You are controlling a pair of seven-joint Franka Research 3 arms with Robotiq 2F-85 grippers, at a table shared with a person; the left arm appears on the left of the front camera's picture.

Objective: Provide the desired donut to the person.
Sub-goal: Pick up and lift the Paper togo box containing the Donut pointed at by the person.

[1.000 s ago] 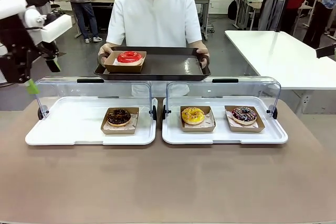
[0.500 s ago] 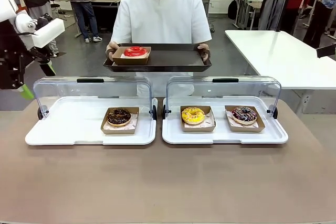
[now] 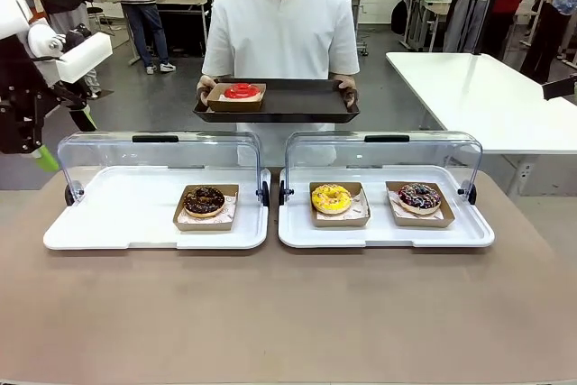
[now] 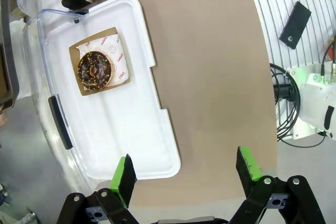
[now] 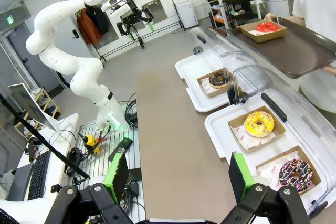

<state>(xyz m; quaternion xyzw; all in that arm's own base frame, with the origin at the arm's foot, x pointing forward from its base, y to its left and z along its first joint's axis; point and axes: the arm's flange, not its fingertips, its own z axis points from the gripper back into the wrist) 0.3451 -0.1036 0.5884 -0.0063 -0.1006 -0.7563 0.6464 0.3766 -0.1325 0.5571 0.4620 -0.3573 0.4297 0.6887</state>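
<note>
Left gripper (image 4: 186, 162): fingers wide apart, nothing between them, raised off the left end of the table (image 3: 288, 313). Right gripper (image 5: 179, 161): fingers likewise spread and empty, up high on the right. The person (image 3: 279, 24) stands at the far side holding a dark brown tray (image 3: 302, 104) in both hands, with a red donut (image 3: 241, 90) in a cardboard box at the tray's left end. On the table, under raised clear lids, the left white tray (image 3: 117, 218) holds a chocolate donut (image 3: 205, 199), and the right white tray (image 3: 379, 233) holds a yellow donut (image 3: 331, 197) and a sprinkled dark donut (image 3: 419, 196).
</note>
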